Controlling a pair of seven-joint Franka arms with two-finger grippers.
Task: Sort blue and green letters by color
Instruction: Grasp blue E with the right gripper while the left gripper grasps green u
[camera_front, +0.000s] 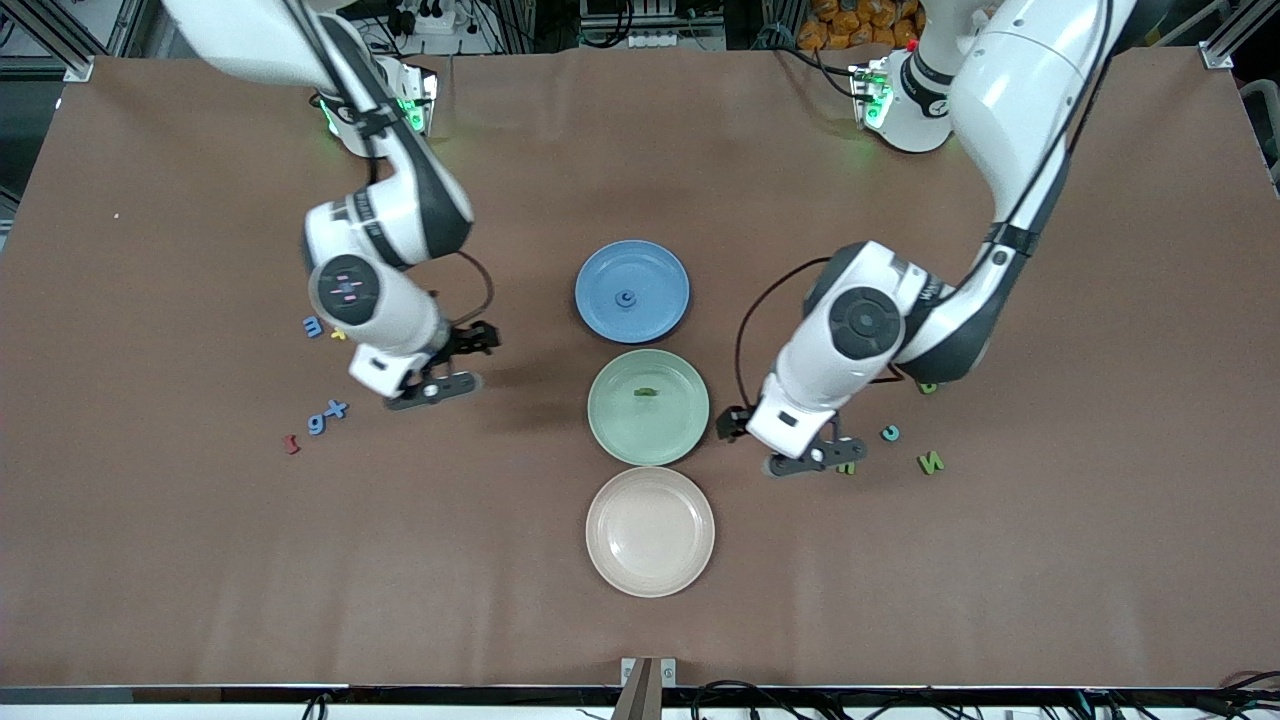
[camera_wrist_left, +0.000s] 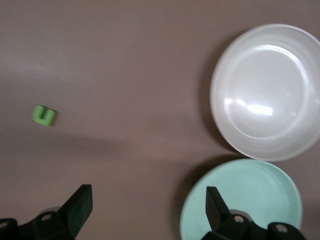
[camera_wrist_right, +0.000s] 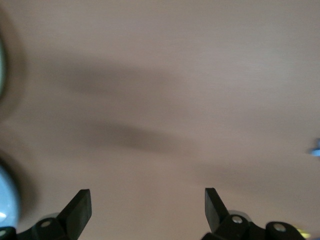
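Observation:
My left gripper is open and empty over bare table beside the green plate; its wrist view shows a green letter apart from it. That letter lies by the gripper. A green N, another green letter and a teal-blue c lie near. My right gripper is open and empty over bare table. Blue letters lie toward the right arm's end. One blue letter is in the blue plate, one green letter in the green plate.
An empty pale pink plate stands nearest the front camera, in line with the other two plates; it also shows in the left wrist view. A yellow letter and a red letter lie among the blue ones.

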